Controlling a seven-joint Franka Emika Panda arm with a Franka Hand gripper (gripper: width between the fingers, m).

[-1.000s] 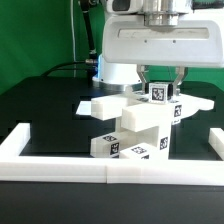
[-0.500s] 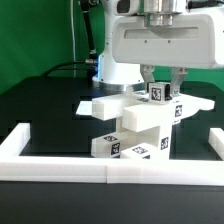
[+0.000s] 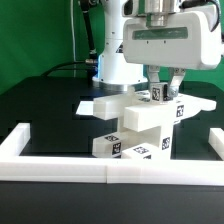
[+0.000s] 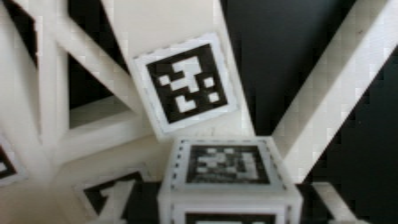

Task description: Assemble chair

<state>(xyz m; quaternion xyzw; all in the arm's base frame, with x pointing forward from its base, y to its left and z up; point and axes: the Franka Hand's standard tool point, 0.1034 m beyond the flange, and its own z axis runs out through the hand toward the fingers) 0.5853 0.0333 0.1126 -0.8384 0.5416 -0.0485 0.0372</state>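
Observation:
The chair's white tagged blocks stand stacked in the middle of the exterior view (image 3: 138,122), with a slab (image 3: 108,107) sticking out toward that view's left and tagged blocks at the base (image 3: 125,148). A small tagged cube (image 3: 158,93) sits on top of the stack. My gripper (image 3: 161,90) hangs straight above, its fingers either side of the cube. In the wrist view the cube (image 4: 226,165) lies between my fingertips (image 4: 118,197). The gripper (image 4: 224,200) is partly closed, holding the cube. A tagged slab (image 4: 185,85) lies beyond the cube.
A low white border wall (image 3: 90,166) runs along the front and up both sides. A thin flat white board (image 3: 201,104) lies on the black table behind the stack. The robot's base (image 3: 112,70) stands at the back.
The gripper's body has turned a little above the stack. The cube has turned with it, and the other blocks have barely moved.

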